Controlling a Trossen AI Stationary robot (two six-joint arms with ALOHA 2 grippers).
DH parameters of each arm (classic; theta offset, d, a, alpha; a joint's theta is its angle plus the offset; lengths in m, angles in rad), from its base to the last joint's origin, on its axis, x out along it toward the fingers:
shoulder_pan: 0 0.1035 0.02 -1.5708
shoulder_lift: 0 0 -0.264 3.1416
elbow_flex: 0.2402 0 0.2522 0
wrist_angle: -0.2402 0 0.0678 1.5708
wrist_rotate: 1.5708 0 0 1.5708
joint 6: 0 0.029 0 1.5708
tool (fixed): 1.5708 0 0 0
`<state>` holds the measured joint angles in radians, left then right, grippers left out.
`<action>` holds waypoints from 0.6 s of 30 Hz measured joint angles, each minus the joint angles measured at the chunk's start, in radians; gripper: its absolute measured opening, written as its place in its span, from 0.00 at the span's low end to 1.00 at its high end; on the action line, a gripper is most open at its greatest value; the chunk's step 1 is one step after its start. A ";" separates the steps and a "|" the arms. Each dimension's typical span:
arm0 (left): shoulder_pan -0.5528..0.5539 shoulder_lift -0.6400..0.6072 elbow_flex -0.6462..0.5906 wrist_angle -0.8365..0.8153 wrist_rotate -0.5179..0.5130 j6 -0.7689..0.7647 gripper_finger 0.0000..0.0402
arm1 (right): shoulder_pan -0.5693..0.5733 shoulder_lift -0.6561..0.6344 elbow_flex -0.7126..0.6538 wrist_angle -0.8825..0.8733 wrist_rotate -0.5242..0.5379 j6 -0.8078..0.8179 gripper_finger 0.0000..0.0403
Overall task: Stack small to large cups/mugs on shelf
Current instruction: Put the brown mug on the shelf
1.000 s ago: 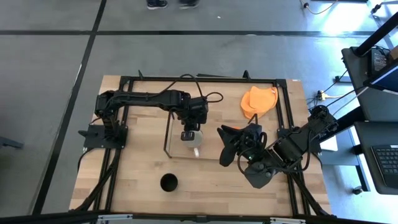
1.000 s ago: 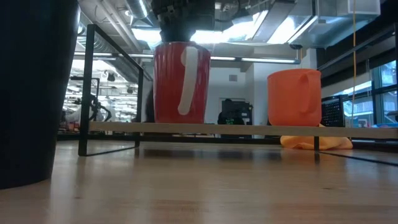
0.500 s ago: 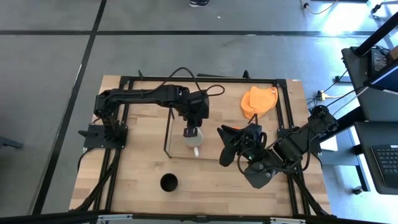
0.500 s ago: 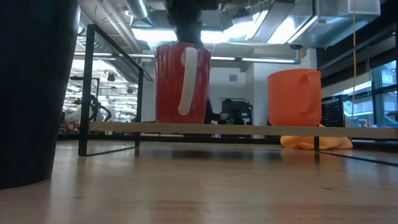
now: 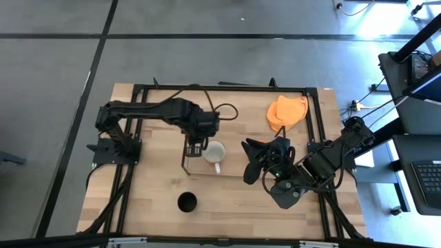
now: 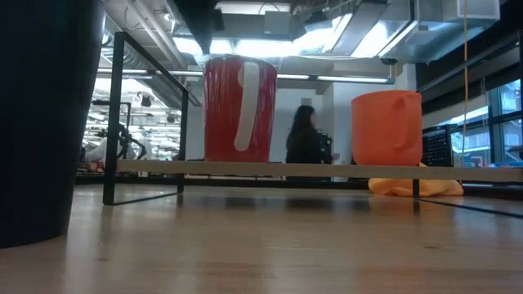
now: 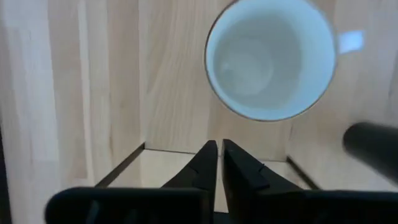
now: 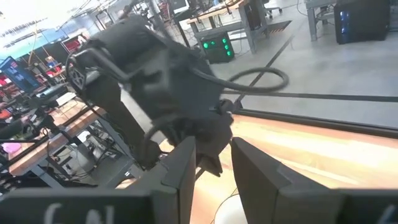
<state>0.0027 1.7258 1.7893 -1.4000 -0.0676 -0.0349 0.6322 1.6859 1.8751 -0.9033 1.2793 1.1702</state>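
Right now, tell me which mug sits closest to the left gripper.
The mug with the white inside, standing on the wire shelf right beside the left gripper. The orange mug stands further along, and the black cup sits off the shelf.

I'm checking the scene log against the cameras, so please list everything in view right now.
red mug: one, red outside, white inside, white handle; upright on the shelf.
orange mug: one, bright orange; upright on the shelf, apart from the red mug.
black cup: one, black; on the table, off the shelf.
shelf: one, black wire frame; mid-table.
orange cloth: one; crumpled at the table's far side.
table: one, light wood.
person: one, in the room behind.
left end effector: shut, empty, beside the red mug.
right end effector: open, empty, waiting at the shelf's other end.
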 joint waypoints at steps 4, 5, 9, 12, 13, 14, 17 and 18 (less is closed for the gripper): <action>-0.037 -0.033 -0.025 0.055 -0.009 -0.067 0.01 | 0.000 0.000 0.000 -0.010 -0.003 0.000 0.26; -0.045 -0.042 -0.046 0.074 -0.010 -0.080 0.00 | 0.000 0.000 0.000 -0.012 -0.006 0.000 0.26; -0.074 -0.066 -0.158 0.133 -0.026 -0.138 0.02 | 0.000 0.000 0.000 -0.017 -0.019 0.000 0.26; -0.094 -0.101 -0.246 0.206 -0.045 -0.176 0.03 | 0.000 0.000 0.000 -0.017 -0.026 -0.001 0.26; -0.100 -0.118 -0.271 0.228 -0.046 -0.190 0.03 | 0.000 0.000 0.000 -0.017 -0.026 -0.003 0.26; -0.105 -0.134 -0.294 0.243 -0.046 -0.203 0.03 | 0.000 0.000 0.000 -0.017 -0.026 -0.004 0.26; -0.113 -0.177 -0.352 0.304 -0.046 -0.244 0.03 | 0.000 0.000 0.000 -0.018 -0.026 -0.004 0.26; -0.114 -0.191 -0.372 0.318 -0.046 -0.251 0.03 | 0.000 0.000 0.000 -0.020 -0.026 -0.004 0.26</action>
<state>-0.1115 1.5345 1.4175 -1.0818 -0.1139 -0.2863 0.6319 1.6859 1.8751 -0.9231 1.2530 1.1660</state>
